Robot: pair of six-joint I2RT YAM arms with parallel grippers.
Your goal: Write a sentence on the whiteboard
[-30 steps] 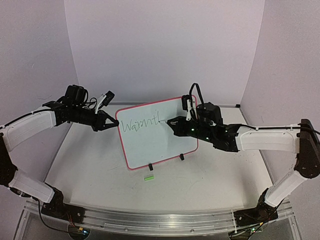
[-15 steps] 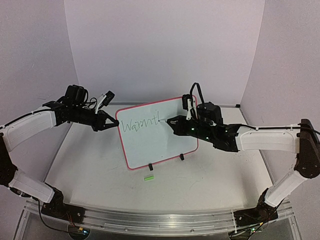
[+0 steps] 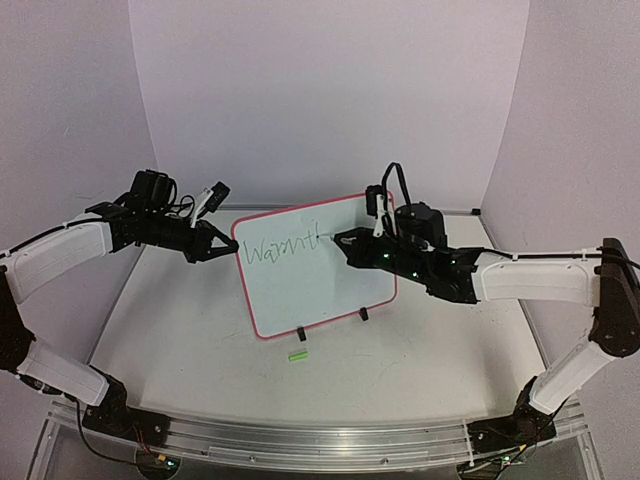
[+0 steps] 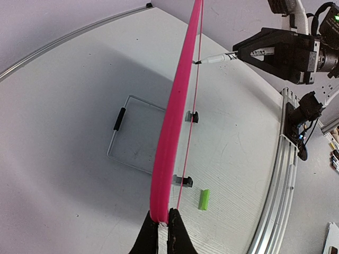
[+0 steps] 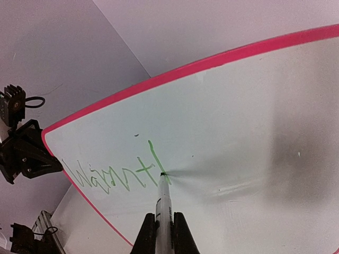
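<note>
Firmly, left jaws pinching whiteboard edge, right jaws gripping marker, tip at sentence.

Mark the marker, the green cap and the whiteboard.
marker [image 5: 164, 203], right wrist view, on its white barrel.
green cap [image 4: 204, 199], left wrist view, on its middle.
whiteboard [image 3: 320, 285], top external view, on its bare white face.

Lab-style robot booth: plain lilac walls, aluminium base rail.
</note>
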